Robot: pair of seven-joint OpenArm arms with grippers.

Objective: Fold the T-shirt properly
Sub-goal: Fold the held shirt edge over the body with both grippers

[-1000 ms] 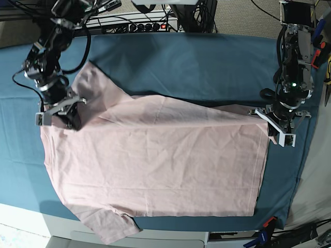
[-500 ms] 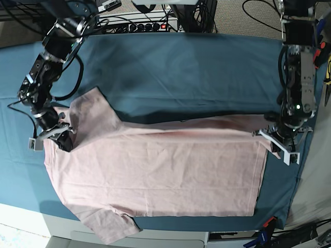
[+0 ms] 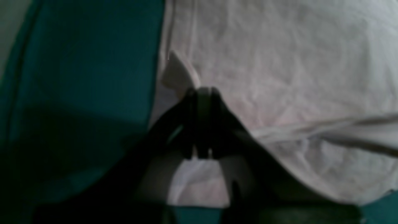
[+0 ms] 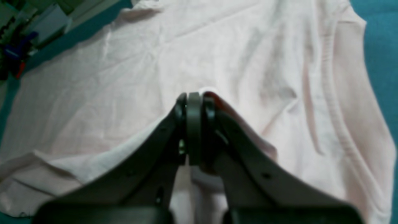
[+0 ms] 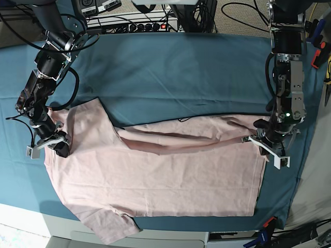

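Note:
The pale pink T-shirt (image 5: 165, 175) lies spread on the teal table cloth, plain side up. Its far edge is doubled over into a creased band (image 5: 176, 137) across the middle. One sleeve (image 5: 88, 119) lies at the left and another (image 5: 106, 227) droops over the table's front edge. My left gripper (image 5: 266, 147), at the right of the base view, is shut on the hem corner. The left wrist view shows that gripper (image 3: 202, 93) pinching the fabric (image 3: 279, 62). My right gripper (image 5: 51, 144) is shut on the shoulder edge, and the right wrist view shows it (image 4: 194, 99) clamped on cloth (image 4: 155, 62).
The teal table cloth (image 5: 181, 72) covers most of the table. A power strip and cables (image 5: 145, 23) sit behind the far edge. Tools (image 5: 326, 62) lie off the right side, and a clamp (image 5: 266, 225) holds the cloth at the front right corner.
Both grippers have moved toward the table's front edge with the shirt's far edge in them. The doubled-over band now lies lower, and more teal cloth shows behind it.

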